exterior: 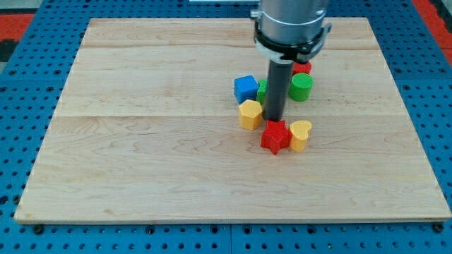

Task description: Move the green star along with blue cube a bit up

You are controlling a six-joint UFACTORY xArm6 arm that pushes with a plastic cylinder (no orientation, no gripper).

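The blue cube (246, 88) sits near the board's middle, a little toward the view's top. The green star (263, 90) lies right beside it on the view's right, mostly hidden behind my rod. My tip (273, 118) rests on the board just below the green star, between the yellow block (250, 113) at its left and the red star (275, 136) below it.
A green cylinder (301, 87) stands right of the rod, with a red block (302, 68) partly hidden behind it. A yellow heart-shaped block (300, 135) touches the red star's right side. The wooden board (141, 141) lies on a blue pegboard.
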